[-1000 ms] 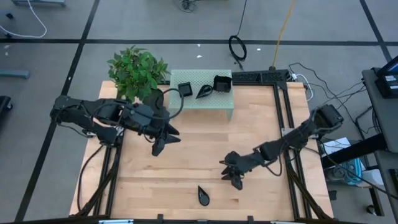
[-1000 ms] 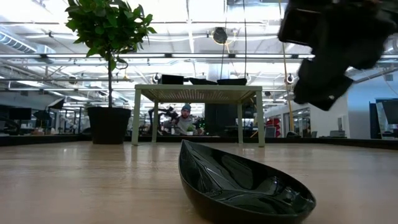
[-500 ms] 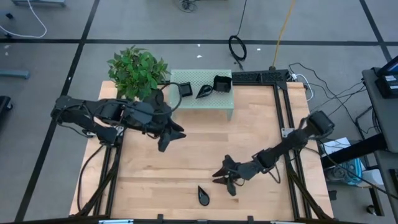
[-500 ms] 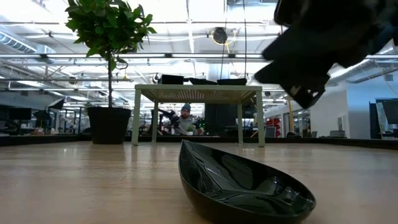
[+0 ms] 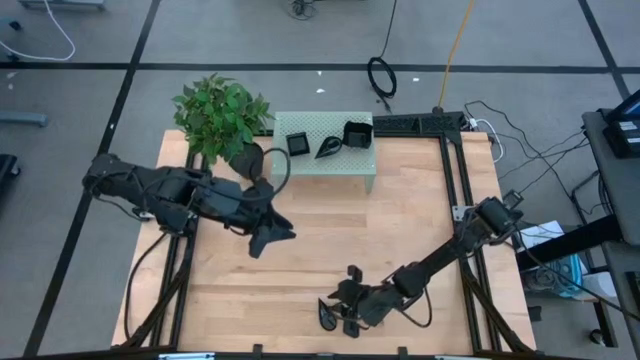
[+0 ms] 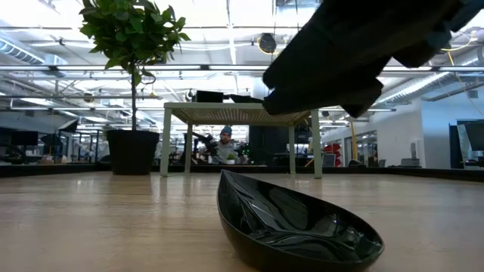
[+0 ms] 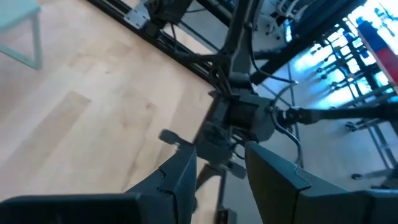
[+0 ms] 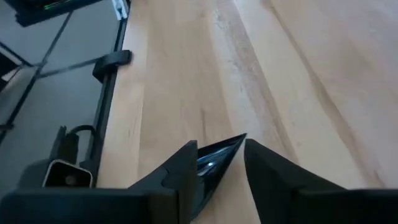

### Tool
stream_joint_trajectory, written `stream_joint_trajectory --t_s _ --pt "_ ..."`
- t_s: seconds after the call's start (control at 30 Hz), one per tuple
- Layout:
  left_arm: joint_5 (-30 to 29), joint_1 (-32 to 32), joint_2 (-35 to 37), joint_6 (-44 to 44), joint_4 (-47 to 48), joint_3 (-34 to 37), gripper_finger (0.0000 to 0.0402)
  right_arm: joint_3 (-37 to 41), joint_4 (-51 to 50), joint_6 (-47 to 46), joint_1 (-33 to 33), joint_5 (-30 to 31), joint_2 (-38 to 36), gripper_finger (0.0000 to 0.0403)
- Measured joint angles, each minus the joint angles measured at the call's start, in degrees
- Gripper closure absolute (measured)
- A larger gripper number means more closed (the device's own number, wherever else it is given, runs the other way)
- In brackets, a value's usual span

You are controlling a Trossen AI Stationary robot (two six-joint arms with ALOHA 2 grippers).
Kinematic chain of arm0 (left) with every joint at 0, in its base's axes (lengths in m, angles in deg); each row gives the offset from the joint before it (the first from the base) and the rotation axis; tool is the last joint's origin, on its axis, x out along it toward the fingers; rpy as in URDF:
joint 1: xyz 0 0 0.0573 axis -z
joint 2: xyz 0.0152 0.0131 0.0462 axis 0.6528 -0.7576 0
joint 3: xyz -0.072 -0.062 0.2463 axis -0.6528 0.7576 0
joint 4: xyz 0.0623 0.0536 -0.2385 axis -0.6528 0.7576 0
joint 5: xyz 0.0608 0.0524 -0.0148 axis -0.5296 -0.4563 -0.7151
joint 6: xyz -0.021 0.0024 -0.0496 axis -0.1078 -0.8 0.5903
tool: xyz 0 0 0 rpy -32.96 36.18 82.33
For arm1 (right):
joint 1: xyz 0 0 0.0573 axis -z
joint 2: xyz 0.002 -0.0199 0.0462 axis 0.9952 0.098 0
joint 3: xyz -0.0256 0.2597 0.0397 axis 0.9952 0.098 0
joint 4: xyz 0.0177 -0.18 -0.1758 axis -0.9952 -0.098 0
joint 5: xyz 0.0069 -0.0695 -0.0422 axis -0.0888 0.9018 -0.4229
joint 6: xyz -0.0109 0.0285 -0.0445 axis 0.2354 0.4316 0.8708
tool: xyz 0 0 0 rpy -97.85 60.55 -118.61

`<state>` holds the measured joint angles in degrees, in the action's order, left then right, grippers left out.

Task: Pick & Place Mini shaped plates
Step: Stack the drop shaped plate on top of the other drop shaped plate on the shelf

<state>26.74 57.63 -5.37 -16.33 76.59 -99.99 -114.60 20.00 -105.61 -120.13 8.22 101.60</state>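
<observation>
Four mini shaped plates show in the overhead view. One, a glossy black teardrop plate (image 5: 327,316), lies alone on the bare counter (image 5: 320,260) at the bottom centre of the frame; seen level with the counter it is a shallow, shiny bowl with a ribbed inside and a raised pointed tip (image 6: 295,223).

Three more sit on the pale green stand (image 5: 325,145) at the top centre of the overhead frame: a flat square plate (image 5: 297,143), a second teardrop (image 5: 327,150) and a larger wavy-edged square (image 5: 357,133). That makes two teardrops, one flat square and one wavy square.

My right claw (image 5: 345,308) hangs low just beside the lone teardrop, its fingers (image 8: 180,171) apart, with the plate's pointed tip showing between them and nothing gripped.

My left claw (image 5: 270,235) waits over the counter left of centre in the overhead frame, its fingers (image 7: 180,171) apart and empty.

One potted plant (image 5: 220,118) stands at the upper left of that frame, beside the stand.
</observation>
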Motion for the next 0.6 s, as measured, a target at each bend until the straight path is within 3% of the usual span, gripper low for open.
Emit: stream_joint_trajectory --t_s 0.3,0.47,0.6 --pt "-1.59 4.57 0.00 1.27 -0.07 0.00 0.0261 -0.85 -1.20 -6.83 -0.07 -0.36 2.16 0.0205" --pt "-3.52 6.25 0.00 1.28 -0.08 0.00 0.0261 -0.91 0.87 -6.90 -0.74 -4.83 5.17 0.0202" --pt "-3.87 6.54 0.00 1.06 -0.10 0.00 0.0261 -0.80 1.78 -2.31 -0.96 -4.70 6.84 0.0210"
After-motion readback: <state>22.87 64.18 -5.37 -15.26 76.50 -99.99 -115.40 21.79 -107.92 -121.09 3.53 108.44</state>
